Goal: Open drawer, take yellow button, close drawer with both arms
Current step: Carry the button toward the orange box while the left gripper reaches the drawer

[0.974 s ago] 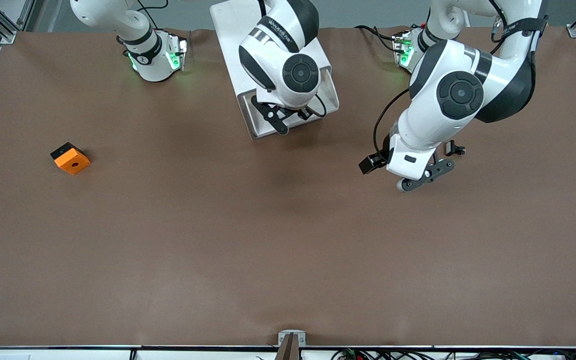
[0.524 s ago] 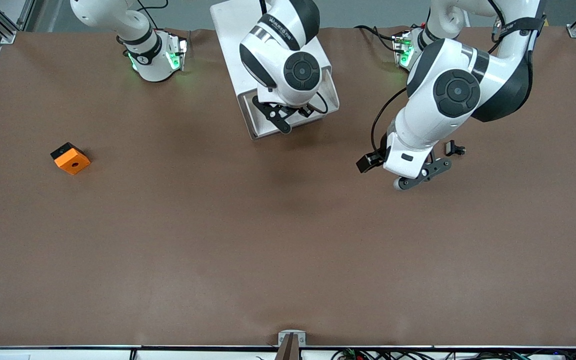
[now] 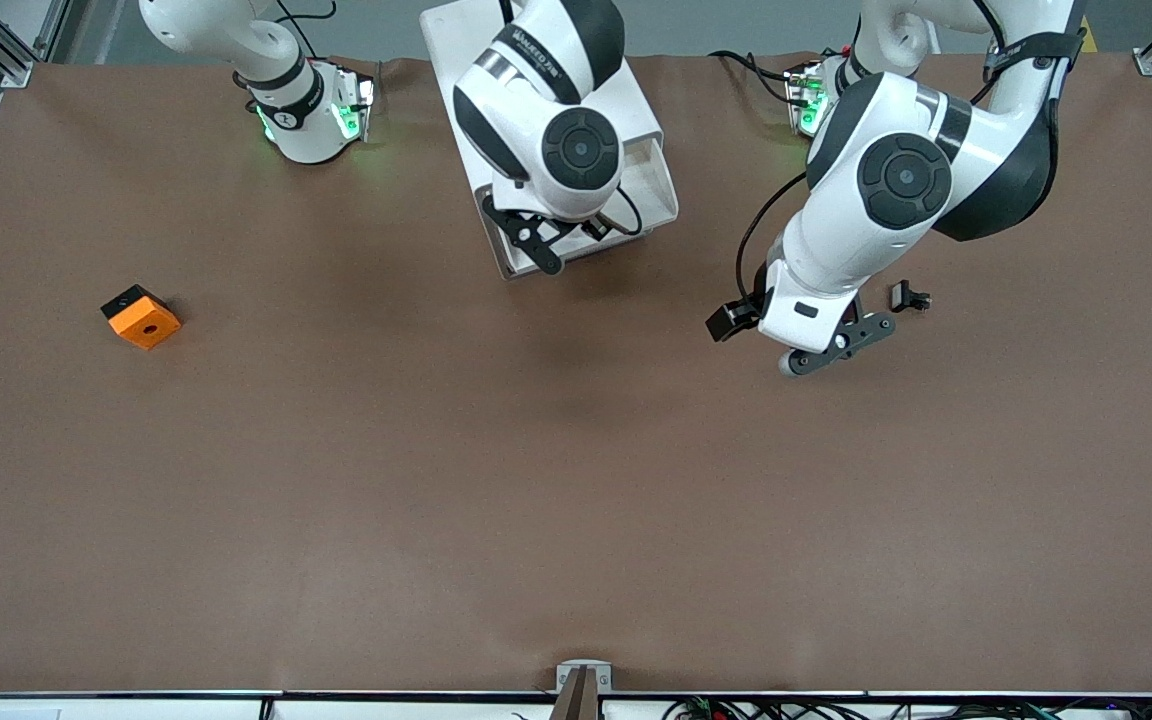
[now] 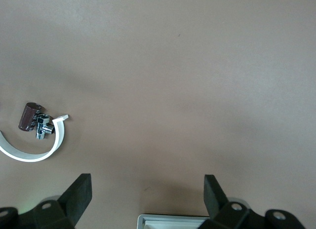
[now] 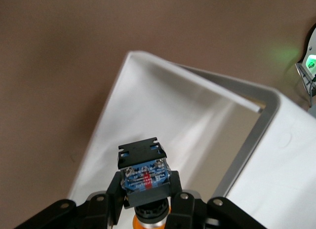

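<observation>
Button (image 5: pixel 146 179) clenched in right gripper (image 5: pixel 148 202), up over the open drawer (image 3: pixel 636 190). Left gripper (image 4: pixel 148 194) over bare table (image 3: pixel 536 480) toward the left arm's end from the drawer, fingers spread, holding nothing, black clip (image 3: pixel 908 296) near it.

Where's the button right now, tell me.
The button is clamped in the right gripper, held over the open white drawer; it shows only in the right wrist view.
</observation>
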